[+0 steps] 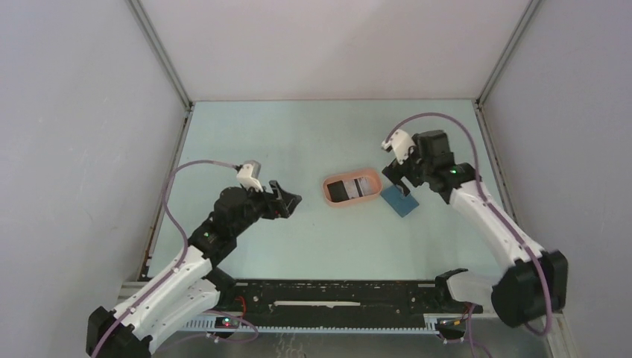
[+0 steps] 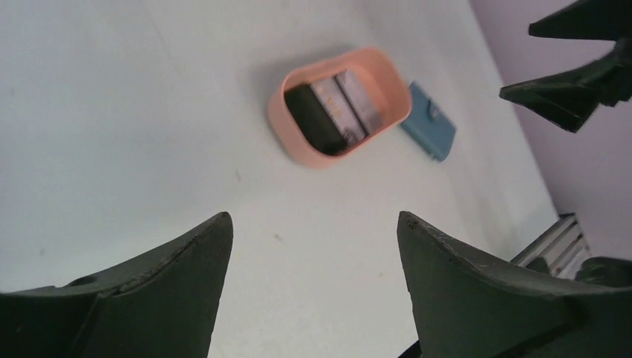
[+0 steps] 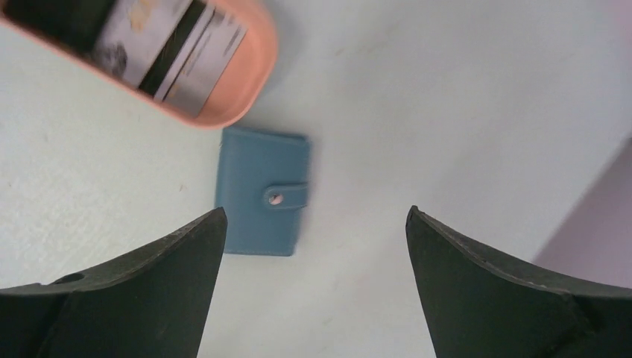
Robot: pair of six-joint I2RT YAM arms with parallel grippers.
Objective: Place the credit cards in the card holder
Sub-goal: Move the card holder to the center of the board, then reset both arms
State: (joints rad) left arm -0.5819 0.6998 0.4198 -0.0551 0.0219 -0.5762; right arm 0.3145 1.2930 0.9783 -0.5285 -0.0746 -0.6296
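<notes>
The credit cards [image 2: 339,112] lie inside a salmon-pink oval tray [image 1: 333,201]: one black, the others pale with print [image 3: 175,48]. The card holder [image 1: 400,201], a blue wallet with its snap tab fastened, lies flat and closed on the table just right of the tray [image 3: 242,104]; it also shows in both wrist views [image 2: 430,123] [image 3: 261,190]. My right gripper [image 1: 399,181] hovers over the card holder, open and empty [image 3: 317,212]. Left of the tray, my left gripper [image 1: 288,201] points toward it, open and empty [image 2: 313,218].
The pale green table [image 1: 328,134] is enclosed by grey walls with metal posts at the back corners. A black rail [image 1: 335,298] runs along the near edge between the arm bases. My right gripper's fingers [image 2: 566,101] show in the left wrist view's top right.
</notes>
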